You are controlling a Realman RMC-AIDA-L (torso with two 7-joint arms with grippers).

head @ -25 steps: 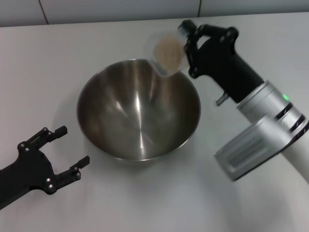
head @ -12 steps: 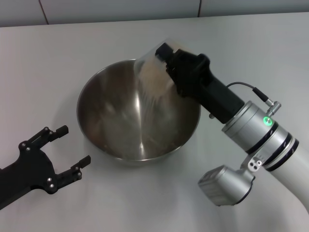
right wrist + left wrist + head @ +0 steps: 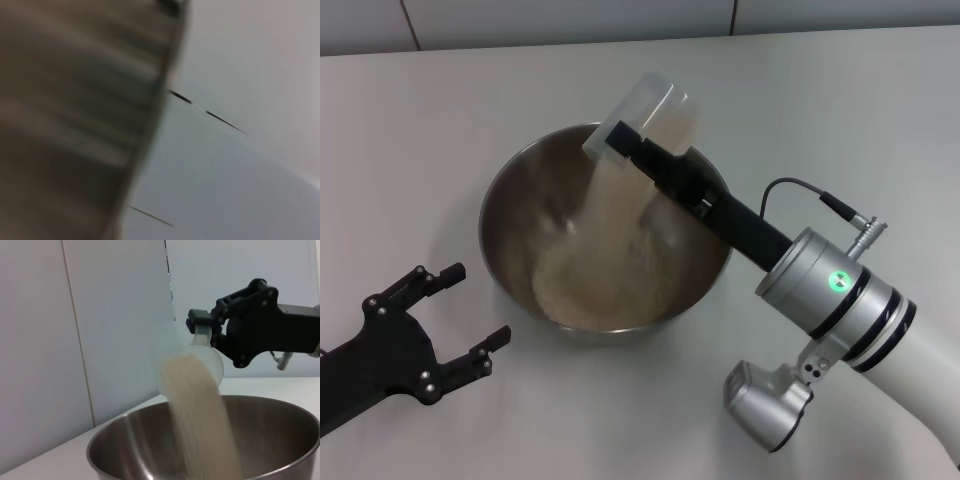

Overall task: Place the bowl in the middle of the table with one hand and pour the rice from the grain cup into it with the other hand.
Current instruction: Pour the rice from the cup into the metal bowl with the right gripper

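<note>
Since a second ago your right end effector point(image 3: 632, 143) has tipped the grain cup point(image 3: 642, 113), pinched, over the bowl's point(image 3: 510, 190) far rim; rice point(image 3: 605, 270) now heaps inside. Your left end effector point(image 3: 470, 312) hovers spread above open tabletop point(image 3: 430, 110) beside the bowl's near-left edge.

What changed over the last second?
The right gripper swung the grain cup from beside the far rim to over the bowl and tipped it; rice now streams out and heaps inside. The bowl and the open left gripper stayed put.
</note>
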